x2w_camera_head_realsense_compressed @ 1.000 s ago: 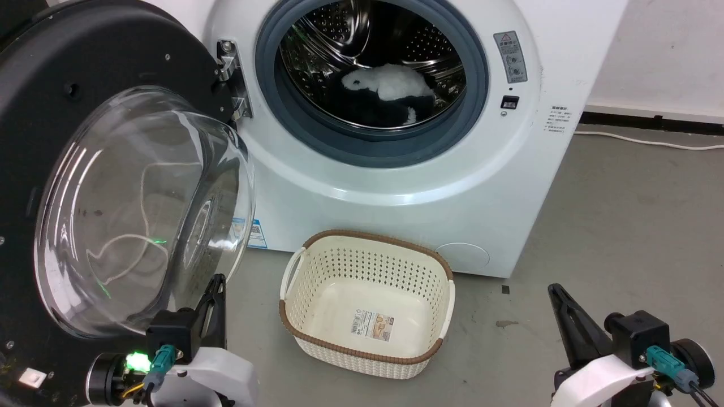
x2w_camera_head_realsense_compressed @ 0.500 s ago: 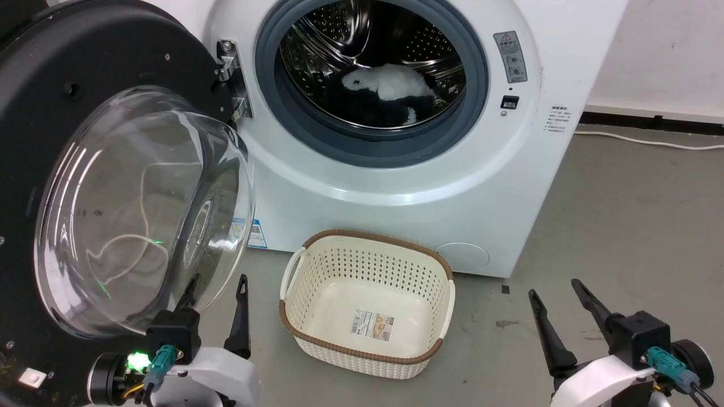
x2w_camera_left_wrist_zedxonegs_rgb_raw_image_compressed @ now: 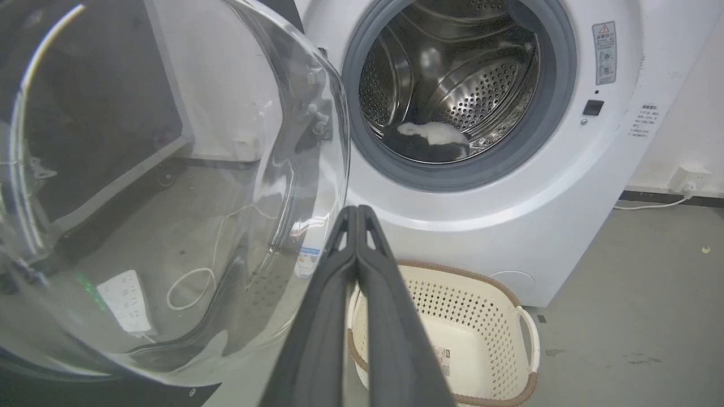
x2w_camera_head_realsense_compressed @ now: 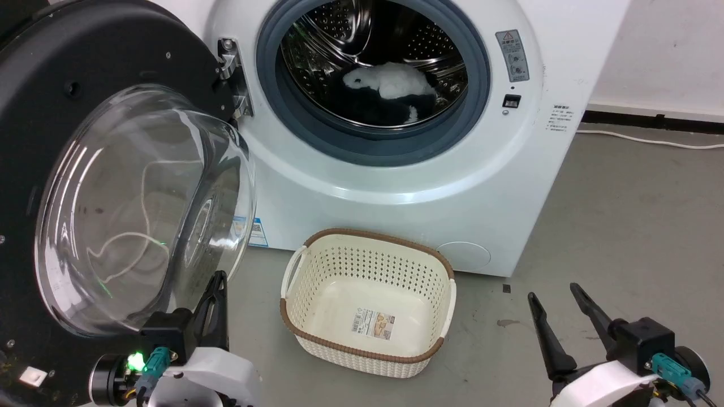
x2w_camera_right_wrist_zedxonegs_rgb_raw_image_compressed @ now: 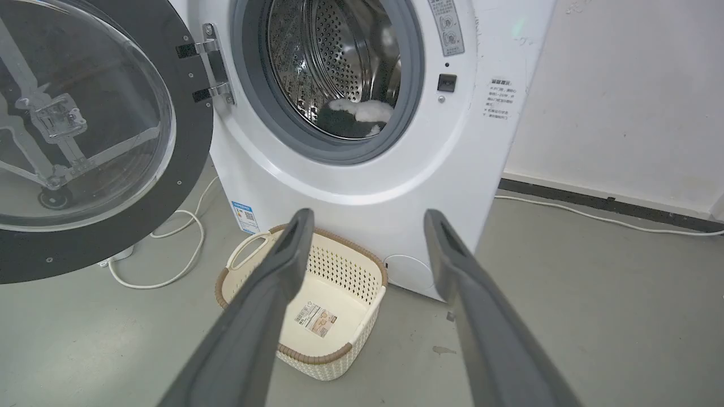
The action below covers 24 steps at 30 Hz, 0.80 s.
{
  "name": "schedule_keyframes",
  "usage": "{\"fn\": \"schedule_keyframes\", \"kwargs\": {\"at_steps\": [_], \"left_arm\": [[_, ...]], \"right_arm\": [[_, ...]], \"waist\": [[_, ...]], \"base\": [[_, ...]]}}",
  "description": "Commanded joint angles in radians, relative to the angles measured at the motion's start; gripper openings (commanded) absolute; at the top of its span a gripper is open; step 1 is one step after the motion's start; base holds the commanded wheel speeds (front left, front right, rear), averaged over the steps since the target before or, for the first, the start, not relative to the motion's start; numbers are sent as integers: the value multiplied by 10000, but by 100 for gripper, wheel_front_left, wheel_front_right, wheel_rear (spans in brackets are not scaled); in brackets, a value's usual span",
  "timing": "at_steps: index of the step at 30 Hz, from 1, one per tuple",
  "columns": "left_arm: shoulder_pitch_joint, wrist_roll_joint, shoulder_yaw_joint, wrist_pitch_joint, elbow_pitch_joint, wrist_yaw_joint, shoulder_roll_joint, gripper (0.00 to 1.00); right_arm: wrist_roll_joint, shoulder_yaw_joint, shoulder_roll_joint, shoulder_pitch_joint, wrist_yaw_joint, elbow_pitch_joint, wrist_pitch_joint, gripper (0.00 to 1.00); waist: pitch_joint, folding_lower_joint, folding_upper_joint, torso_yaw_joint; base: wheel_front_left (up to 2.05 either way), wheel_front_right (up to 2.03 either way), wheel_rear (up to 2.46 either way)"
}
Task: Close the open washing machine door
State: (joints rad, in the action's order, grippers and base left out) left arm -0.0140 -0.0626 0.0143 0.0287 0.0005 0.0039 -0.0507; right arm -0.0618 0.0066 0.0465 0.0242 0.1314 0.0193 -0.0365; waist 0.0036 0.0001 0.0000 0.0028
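Left hand (x2w_camera_head_realsense_compressed: 218, 282): 2 fingers clenched flat together, gripping nothing; the left wrist view (x2w_camera_left_wrist_zedxonegs_rgb_raw_image_compressed: 357, 212) confirms no gap. Just above-left of its tips bulges the glass bowl of the washing machine door (x2w_camera_head_realsense_compressed: 141, 209), swung wide open on the hinge; whether they touch, I cannot tell. Ahead of the hand stands the washing machine (x2w_camera_head_realsense_compressed: 396, 186), porthole uncovered and laundry (x2w_camera_head_realsense_compressed: 390, 82) in the drum. To its right, a cream basket (x2w_camera_head_realsense_compressed: 367, 260) sits on the floor. Right hand (x2w_camera_head_realsense_compressed: 553, 294): released, 2 fingers spread, empty, well apart to the right. Judgement: the left hand is on the door's bowl side, so it should round the free black rim, push on rim rather than glass, follow the hinge arc, and press until latched, with the right hand kept out of the swing.
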Motion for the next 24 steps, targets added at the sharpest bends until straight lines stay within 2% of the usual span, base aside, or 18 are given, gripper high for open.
{"fn": "schedule_keyframes", "kwargs": {"at_steps": [1,14,24], "left_arm": [[165,-129,9,115,-86,-82,-16,0],[135,-559,-78,406,-414,-136,-44,0],[-336,-1057,-1182,626,-1717,-133,-6,0]], "right_arm": [[-126,34,6,119,-1,36,-97,100],[-489,38,10,221,-2,117,-348,100],[-803,-8,13,386,-3,230,-556,100]], "waist": [[4,-1,0,13],[18,-1,0,149],[-10,-1,0,647]], "base": [[0,0,0],[0,0,0],[0,0,0]]}}
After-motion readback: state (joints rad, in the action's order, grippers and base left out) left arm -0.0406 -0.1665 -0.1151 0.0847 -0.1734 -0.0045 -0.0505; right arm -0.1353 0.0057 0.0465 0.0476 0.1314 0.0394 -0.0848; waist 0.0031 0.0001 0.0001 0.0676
